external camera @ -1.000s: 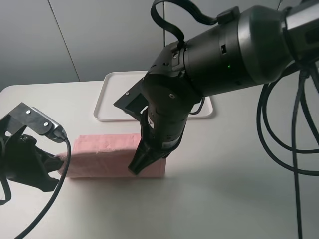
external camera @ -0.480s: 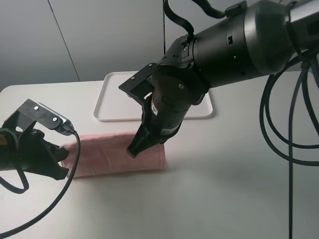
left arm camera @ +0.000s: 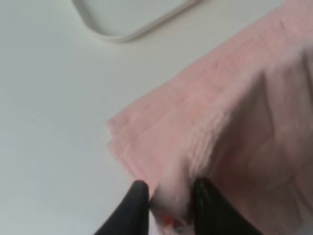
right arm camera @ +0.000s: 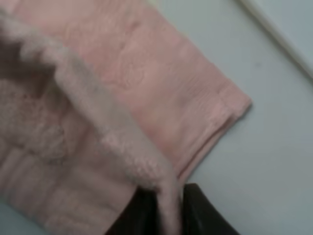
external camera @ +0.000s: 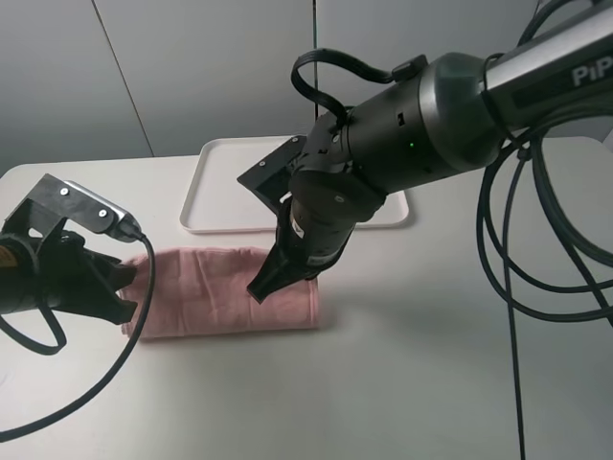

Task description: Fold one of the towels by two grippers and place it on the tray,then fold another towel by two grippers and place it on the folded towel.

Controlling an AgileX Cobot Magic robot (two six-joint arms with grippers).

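Observation:
A pale pink towel (external camera: pixel 206 292) lies folded into a long band on the table in front of the white tray (external camera: pixel 218 187). My left gripper (external camera: pixel 123 287) is at the band's left end. In the left wrist view its fingers (left arm camera: pixel 138 198) stand close together with a raised fold of the pink towel (left arm camera: pixel 195 112) between them. My right gripper (external camera: pixel 261 289) reaches down onto the band's right part, and its fingers (right arm camera: pixel 195 208) pinch a raised edge of the towel (right arm camera: pixel 146 83). The tray's visible part is bare. No second towel is in view.
The bulky right arm (external camera: pixel 402 144) hangs over the tray's right half and hides it. Black cables (external camera: pixel 517 240) loop down at the right. The tray's rim shows in the wrist views (left arm camera: pixel 127 29) (right arm camera: pixel 288 34). A grey wall stands behind the table.
Both grippers have moved a little and the pink towel has sunk from a raised, taut band to lying flat on the table. The left gripper's fingers have parted a little.

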